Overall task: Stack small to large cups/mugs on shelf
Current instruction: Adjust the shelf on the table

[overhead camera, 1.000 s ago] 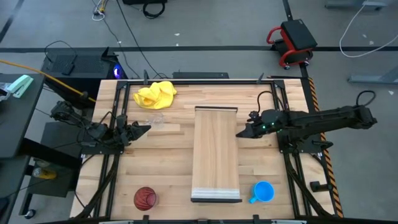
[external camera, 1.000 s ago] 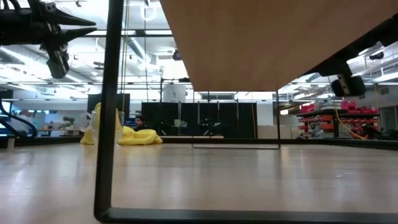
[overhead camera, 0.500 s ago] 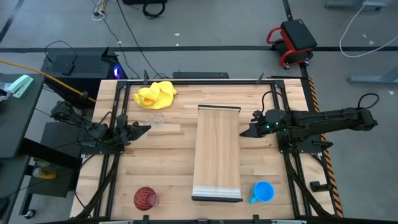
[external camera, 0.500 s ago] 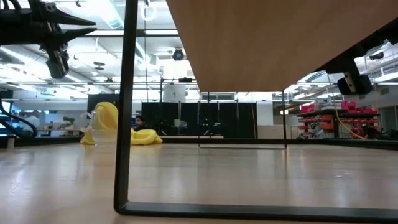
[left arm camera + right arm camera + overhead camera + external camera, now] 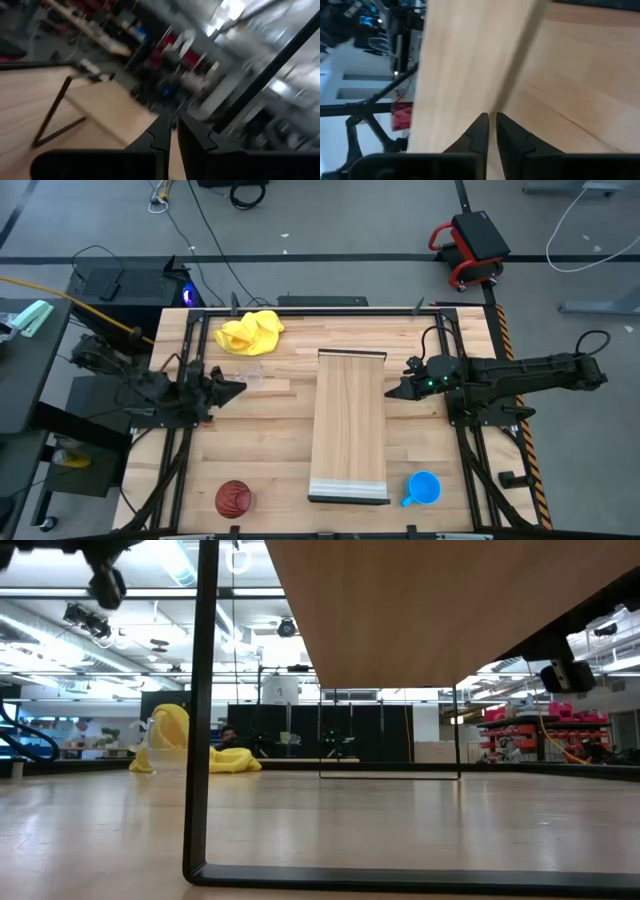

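The shelf (image 5: 350,425), a pale board on black wire legs (image 5: 195,740), stands mid-table with its lighter lip at the near end. The clear cup (image 5: 248,372) stands left of it, below the yellow cloth (image 5: 250,332). The dark red ribbed cup (image 5: 233,498) stands at the near left. The blue mug (image 5: 423,488) stands at the near right. My left gripper (image 5: 240,388) is shut and empty beside the clear cup, raised above the table. My right gripper (image 5: 389,394) is slightly open, its tips at the shelf's right long edge (image 5: 520,65). My right gripper comes slanting down from the table's right, its slightly open fingertips (image 5: 481,125) at the shelf's right long edge, about a third of the way from the far end. I cannot tell whether they touch the board.
The yellow cloth lies at the far left of the tabletop (image 5: 270,440). Black rails (image 5: 170,450) run along the left and right table edges. Bare wood lies between the shelf and the left arm.
The shelf has slid a little toward the table's right edge, and my right gripper has gone the same way beside it; both then kept still. My left gripper has risen.
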`<move>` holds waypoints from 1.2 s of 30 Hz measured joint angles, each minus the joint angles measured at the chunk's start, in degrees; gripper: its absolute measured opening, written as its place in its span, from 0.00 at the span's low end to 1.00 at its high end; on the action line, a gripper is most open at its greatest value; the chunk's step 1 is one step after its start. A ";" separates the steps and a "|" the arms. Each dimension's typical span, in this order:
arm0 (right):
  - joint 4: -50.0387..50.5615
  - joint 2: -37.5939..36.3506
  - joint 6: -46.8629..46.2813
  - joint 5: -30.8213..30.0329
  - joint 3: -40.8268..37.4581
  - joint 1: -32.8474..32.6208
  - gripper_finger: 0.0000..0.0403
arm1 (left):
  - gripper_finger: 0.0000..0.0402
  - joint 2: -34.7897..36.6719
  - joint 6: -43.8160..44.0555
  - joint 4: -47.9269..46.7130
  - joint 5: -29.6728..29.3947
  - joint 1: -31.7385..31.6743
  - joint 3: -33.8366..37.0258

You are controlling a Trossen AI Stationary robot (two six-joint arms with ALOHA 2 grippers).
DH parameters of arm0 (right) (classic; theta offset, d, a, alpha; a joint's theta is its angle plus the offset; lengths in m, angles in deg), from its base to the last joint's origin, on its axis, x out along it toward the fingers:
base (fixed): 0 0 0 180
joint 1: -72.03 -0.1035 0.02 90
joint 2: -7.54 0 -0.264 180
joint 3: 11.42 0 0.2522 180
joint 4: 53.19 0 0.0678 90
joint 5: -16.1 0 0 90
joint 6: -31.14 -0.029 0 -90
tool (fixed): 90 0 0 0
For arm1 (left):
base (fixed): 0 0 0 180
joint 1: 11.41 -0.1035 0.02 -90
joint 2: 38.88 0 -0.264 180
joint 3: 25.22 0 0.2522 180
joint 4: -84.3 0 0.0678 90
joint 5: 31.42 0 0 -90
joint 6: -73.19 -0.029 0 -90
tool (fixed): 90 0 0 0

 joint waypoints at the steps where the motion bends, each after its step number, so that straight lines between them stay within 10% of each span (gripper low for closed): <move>1: -0.63 -0.19 0.01 0.00 0.07 0.00 0.11 | 0.09 -2.06 1.63 -4.72 0.13 -0.39 -2.39; 5: -3.38 -1.41 -0.12 -0.01 0.22 -0.08 0.12 | 0.10 -11.30 10.40 -16.74 5.04 -3.93 -8.70; 21: 6.43 -4.11 0.83 -4.87 1.13 -0.53 0.01 | 0.09 -47.00 12.82 -12.89 40.36 -19.40 -24.96; 36: 8.46 -0.90 1.92 -8.81 1.13 -0.50 0.01 | 0.07 -59.39 10.82 -17.10 49.15 -23.26 -33.62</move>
